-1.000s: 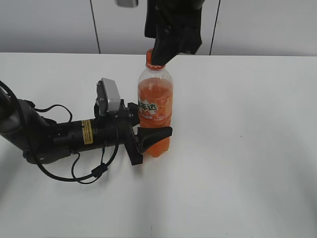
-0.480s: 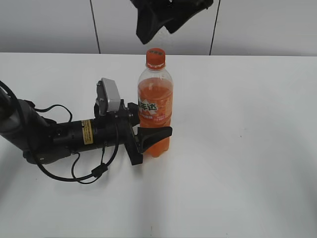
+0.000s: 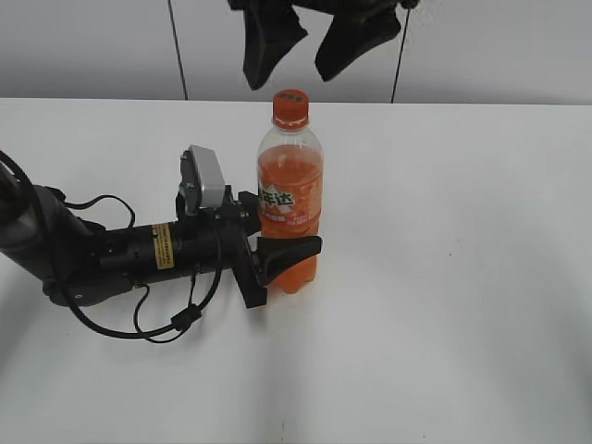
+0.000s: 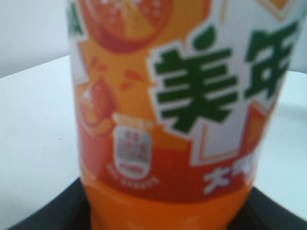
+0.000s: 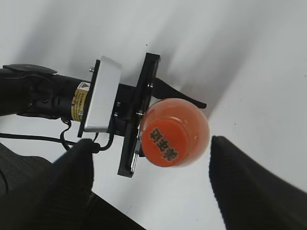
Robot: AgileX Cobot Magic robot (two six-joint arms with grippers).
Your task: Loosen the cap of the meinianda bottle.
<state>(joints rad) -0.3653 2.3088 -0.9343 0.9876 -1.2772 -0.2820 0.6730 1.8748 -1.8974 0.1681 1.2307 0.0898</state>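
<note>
The meinianda bottle (image 3: 289, 199) stands upright on the white table, full of orange drink, and its label fills the left wrist view (image 4: 177, 110). My left gripper (image 3: 277, 252) lies low on the table and is shut on the bottle's lower body, one black finger (image 3: 291, 248) across its front. The orange cap (image 3: 289, 108) sits on the neck, touched by nothing. My right gripper (image 3: 289, 79) hangs above it, open. From above, the cap (image 5: 165, 143) lies between the two spread fingers (image 5: 72, 177), apart from both.
The left arm (image 3: 111, 250) with its cables lies across the table's left half, its white wrist camera (image 3: 205, 180) close beside the bottle. A grey panelled wall (image 3: 92, 46) runs behind the table's far edge.
My right gripper has let go of the cap, risen above it and spread its jaws wider. The bottle and left gripper have not moved.
</note>
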